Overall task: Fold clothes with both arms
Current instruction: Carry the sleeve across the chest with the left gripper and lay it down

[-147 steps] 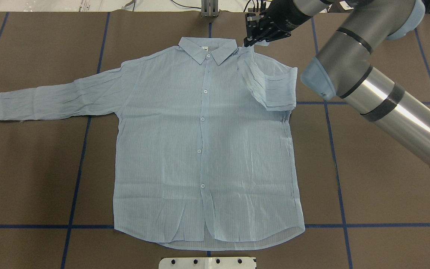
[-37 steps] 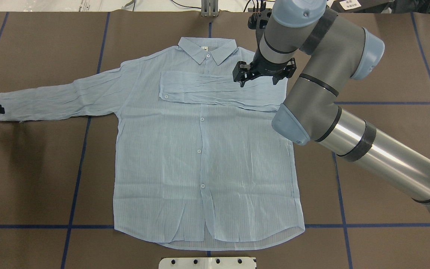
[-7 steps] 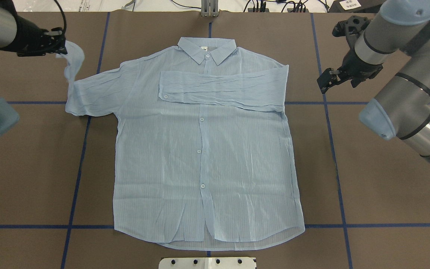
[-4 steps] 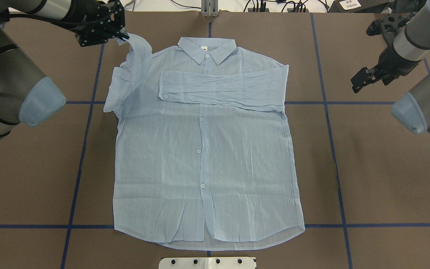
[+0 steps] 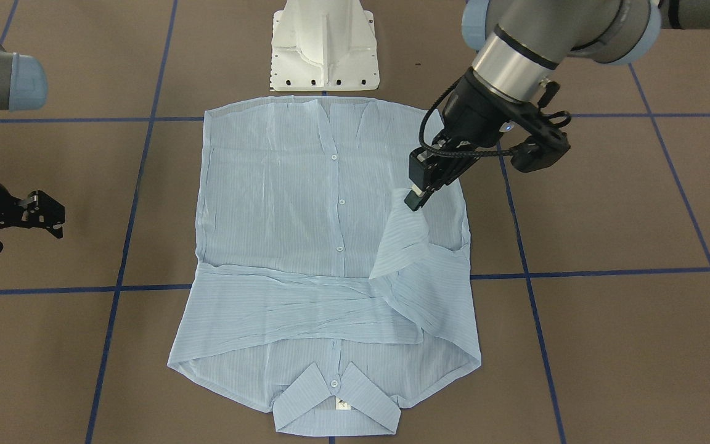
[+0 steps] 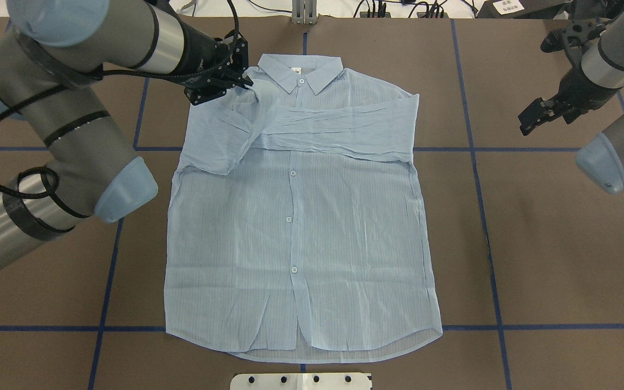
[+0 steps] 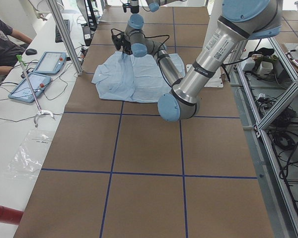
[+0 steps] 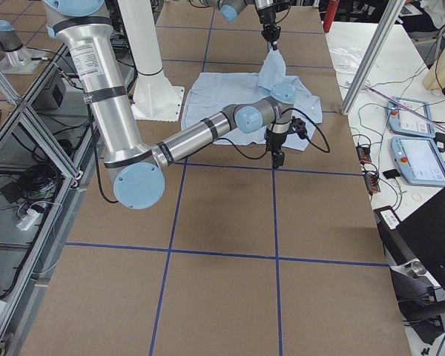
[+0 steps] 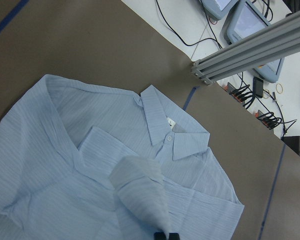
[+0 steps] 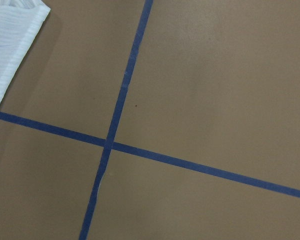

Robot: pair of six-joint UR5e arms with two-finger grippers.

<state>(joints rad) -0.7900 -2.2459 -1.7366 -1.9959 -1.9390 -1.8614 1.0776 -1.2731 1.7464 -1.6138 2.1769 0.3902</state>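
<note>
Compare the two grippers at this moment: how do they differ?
The left gripper is shut on the shirt, pinching a sleeve; the right gripper is open and empty. The left hangs over the shirt beside the collar; the right sits off over bare table. Both are black.

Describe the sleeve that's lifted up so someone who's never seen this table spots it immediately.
Find the pale blue shirt spread on the brown table. Beside its collar, the left gripper pinches the end of one sleeve. Unlike the other sleeve, lying flat across the chest, this one rises off the cloth.
</note>
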